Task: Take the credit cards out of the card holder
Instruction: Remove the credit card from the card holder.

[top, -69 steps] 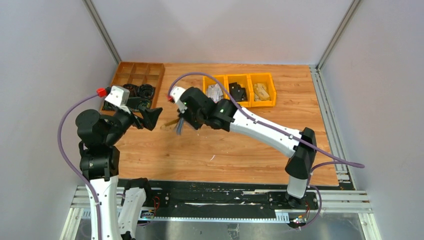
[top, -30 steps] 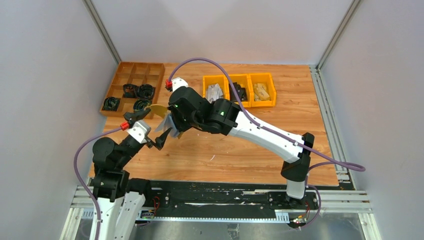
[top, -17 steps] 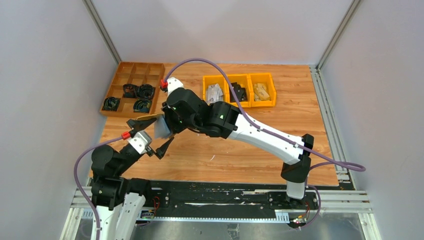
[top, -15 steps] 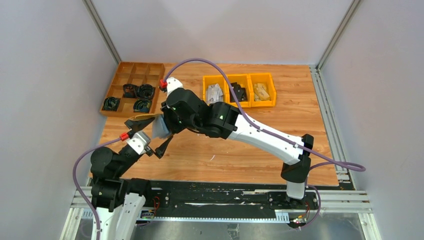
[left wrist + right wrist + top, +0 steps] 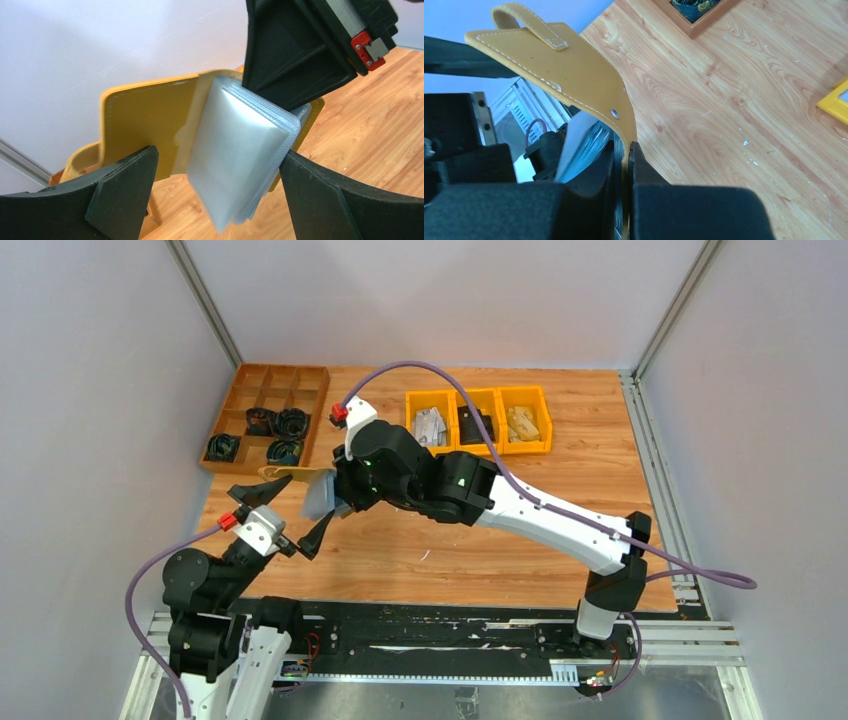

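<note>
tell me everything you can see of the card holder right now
The card holder is a mustard-yellow, leather-look folding wallet with pale stitching, a loop tab and a metal snap stud. It hangs open in the air above the wooden table, one cover pinched edge-on by the shut right gripper. A stack of frosted plastic sleeves fans out from its spine, between the fingers of the open left gripper; contact there is unclear. What the sleeves hold cannot be told.
</note>
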Available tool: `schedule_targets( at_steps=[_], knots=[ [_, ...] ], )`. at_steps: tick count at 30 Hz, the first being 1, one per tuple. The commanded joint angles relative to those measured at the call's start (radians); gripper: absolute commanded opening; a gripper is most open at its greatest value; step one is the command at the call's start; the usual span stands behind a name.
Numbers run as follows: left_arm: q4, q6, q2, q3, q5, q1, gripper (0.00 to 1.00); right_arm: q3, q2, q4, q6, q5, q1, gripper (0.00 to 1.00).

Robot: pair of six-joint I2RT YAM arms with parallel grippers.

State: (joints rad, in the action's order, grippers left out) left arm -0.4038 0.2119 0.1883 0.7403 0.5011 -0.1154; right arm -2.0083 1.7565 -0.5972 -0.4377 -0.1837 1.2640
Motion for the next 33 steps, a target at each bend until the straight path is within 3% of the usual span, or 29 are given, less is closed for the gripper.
schedule_targets(
  at_steps=[1,11,18,26,33],
  knots=[
    [-0.056,-0.010,0.005,0.066,-0.032,-0.005,1.00,0.060,-0.079,0.020,0.053,-0.003,0.017,0.00],
    [0.018,-0.058,0.009,0.030,-0.045,-0.006,1.00,0.092,-0.109,0.048,0.059,0.077,0.016,0.00],
    [0.100,-0.088,0.007,0.042,-0.229,-0.005,1.00,0.208,-0.191,0.109,0.150,0.201,0.016,0.00],
    [-0.143,-0.063,0.081,0.135,0.167,-0.005,0.83,0.301,-0.276,0.188,0.203,0.246,0.011,0.00],
    [-0.235,-0.027,0.135,0.205,0.228,-0.005,0.70,0.335,-0.334,0.191,0.303,0.336,0.006,0.00]
  ],
)
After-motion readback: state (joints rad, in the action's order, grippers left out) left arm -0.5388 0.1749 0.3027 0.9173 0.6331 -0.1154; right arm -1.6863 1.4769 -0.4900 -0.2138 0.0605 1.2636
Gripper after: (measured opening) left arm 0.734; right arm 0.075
